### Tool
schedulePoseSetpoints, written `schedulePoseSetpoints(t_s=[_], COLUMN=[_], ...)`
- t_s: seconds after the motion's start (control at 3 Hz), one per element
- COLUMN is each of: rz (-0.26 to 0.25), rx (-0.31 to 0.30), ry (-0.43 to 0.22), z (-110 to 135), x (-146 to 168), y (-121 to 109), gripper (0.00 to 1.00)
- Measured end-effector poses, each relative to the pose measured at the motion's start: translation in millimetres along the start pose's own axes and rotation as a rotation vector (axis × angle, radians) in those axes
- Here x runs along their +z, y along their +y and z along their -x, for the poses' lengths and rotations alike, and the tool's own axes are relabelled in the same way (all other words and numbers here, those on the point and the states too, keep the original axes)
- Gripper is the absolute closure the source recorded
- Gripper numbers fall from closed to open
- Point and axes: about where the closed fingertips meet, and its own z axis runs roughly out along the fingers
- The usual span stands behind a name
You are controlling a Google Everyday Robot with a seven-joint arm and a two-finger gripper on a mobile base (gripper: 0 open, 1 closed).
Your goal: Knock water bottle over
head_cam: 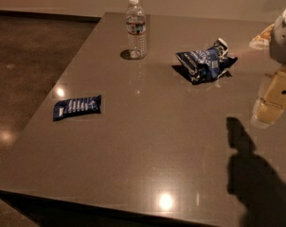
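My gripper (pixel 272 103) hangs at the right edge of the view, above the near-right part of the grey-brown glossy table (pixel 147 150), touching nothing. It is wide open. It throws a dark shadow (pixel 249 174) on the tabletop below and nearer than it. The small clear ribbed plastic water bottle with white screw cap and thin red label band (pixel 136 30) stands upright, well apart from my gripper, far to its left and beyond it, near the table's back edge. Task not started: bottle is on its base, no contact. My guess is the gripper sits high and off to the side because it is staged clear of everything before the reach. A crumpled dark blue snack bag with white print (pixel 204 63) lies between my gripper and the bottle, closer to the gripper, puffed up off the surface. This is the main thing in the way, since a straight low sweep would likely clip it. I'd go over it or behind it and hit the bottle high on the side, where it should tip easily. A flat dark blue wrapped bar with white print (pixel 77 107) lies far left of my gripper, nearer than the bottle and off the likely path. Dark polished floor (pixel 29 56) beyond the table's left edge.
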Motion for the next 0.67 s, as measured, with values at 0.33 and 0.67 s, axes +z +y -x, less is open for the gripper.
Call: schedulePoseSetpoints(t_s=[0.33, 0.67], rz=[0.000, -0.008], rx=[0.000, -0.005], ry=[0.000, -0.039], z=[0, 11], x=[0, 1], y=[0, -13], gripper=[0.00, 0.00])
